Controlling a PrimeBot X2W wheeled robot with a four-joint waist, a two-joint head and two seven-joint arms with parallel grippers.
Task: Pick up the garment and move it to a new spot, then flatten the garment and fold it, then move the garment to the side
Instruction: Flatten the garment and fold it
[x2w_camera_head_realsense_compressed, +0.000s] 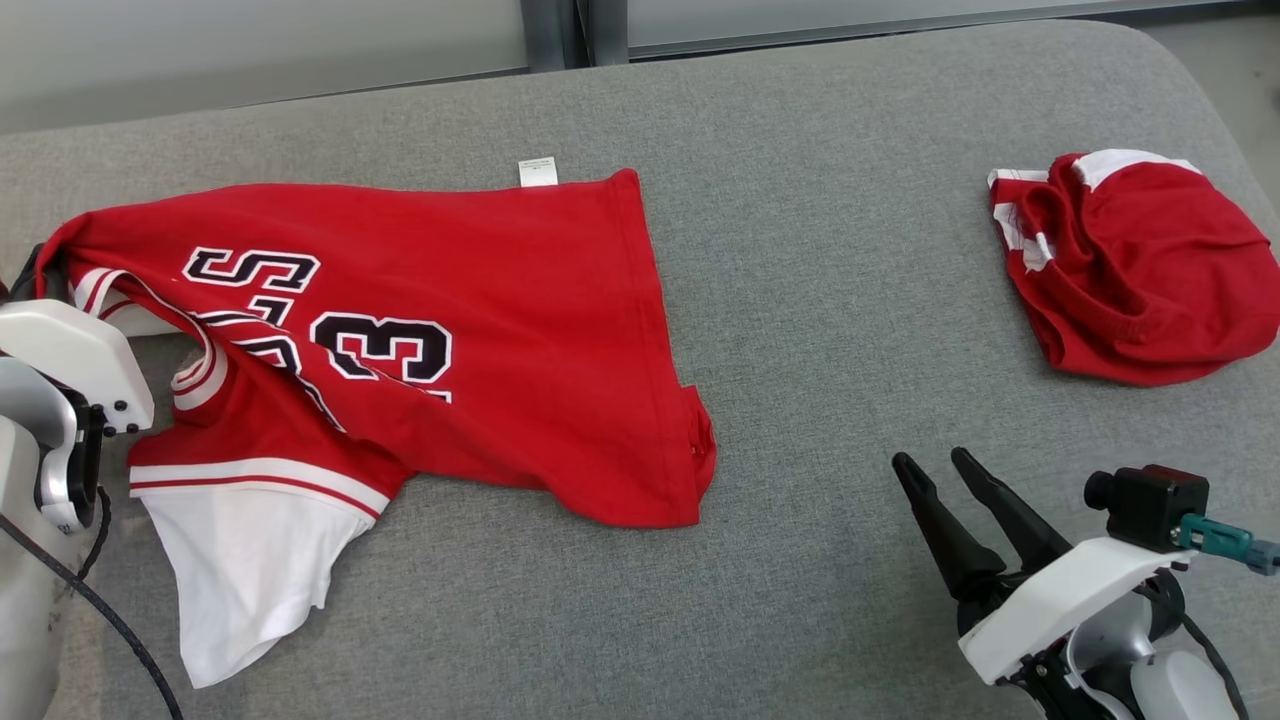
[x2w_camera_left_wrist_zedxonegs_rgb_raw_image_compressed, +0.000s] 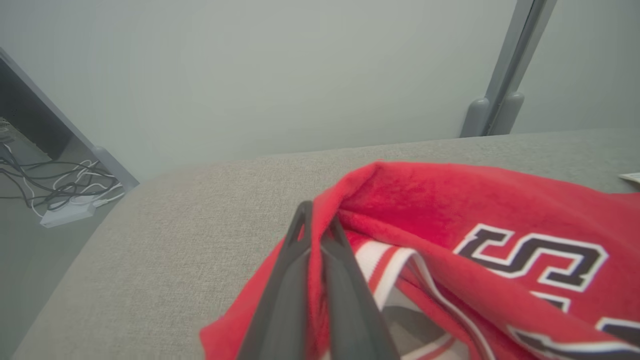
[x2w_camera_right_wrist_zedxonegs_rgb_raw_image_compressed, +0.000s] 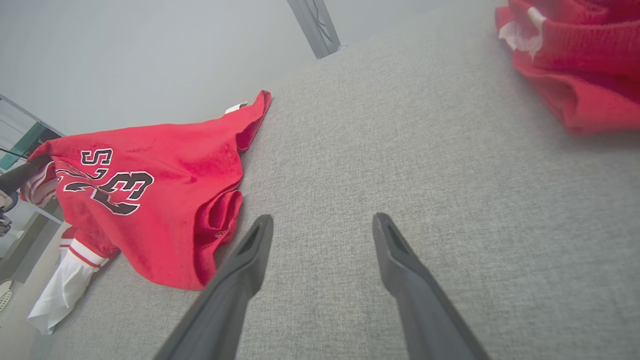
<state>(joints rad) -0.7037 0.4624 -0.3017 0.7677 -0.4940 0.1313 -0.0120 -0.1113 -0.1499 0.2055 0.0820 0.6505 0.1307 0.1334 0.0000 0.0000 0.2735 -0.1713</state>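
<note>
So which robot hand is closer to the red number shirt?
Left. The left gripper pinches a corner of the shirt; the right gripper hangs open over the grey cushion, clear of it.

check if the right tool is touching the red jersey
Apart. The head view shows a strip of bare grey cushion between the open right tool and the nearest edge of the red jersey.

Garment (x2w_camera_head_realsense_compressed: 520, 330) in soft matt red knit cloth, work surface (x2w_camera_head_realsense_compressed: 830, 300) — coarse grey woven fabric, fingers (x2w_camera_right_wrist_zedxonegs_rgb_raw_image_compressed: 235, 280) dull dark plastic, arm casing (x2w_camera_head_realsense_compressed: 1060, 600) — smooth white plastic, faintly glossy
</note>
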